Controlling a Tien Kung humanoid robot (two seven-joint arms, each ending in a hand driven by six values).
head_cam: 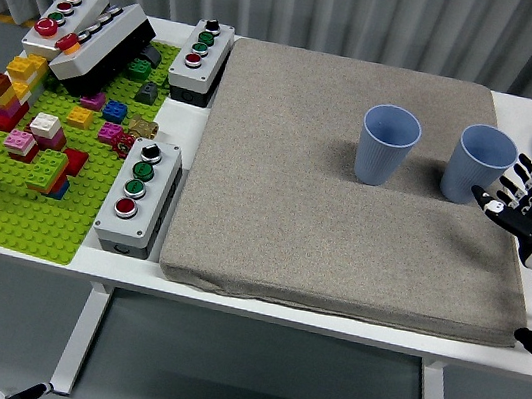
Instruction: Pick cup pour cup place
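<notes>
The right hand (518, 205) is held wide open just beside the right blue cup (481, 165) on the grey mat (332, 230), so the cup must next be wrapped and lifted.

I have one view only — the head camera, set high on my side and tilted forward and down over the white table (514, 362). The near edge runs across the bottom; grey curtains (376, 15) close off the top. It stands far enough back to take in the whole grey mat (333, 220) — no second view overlaps it.
</notes>
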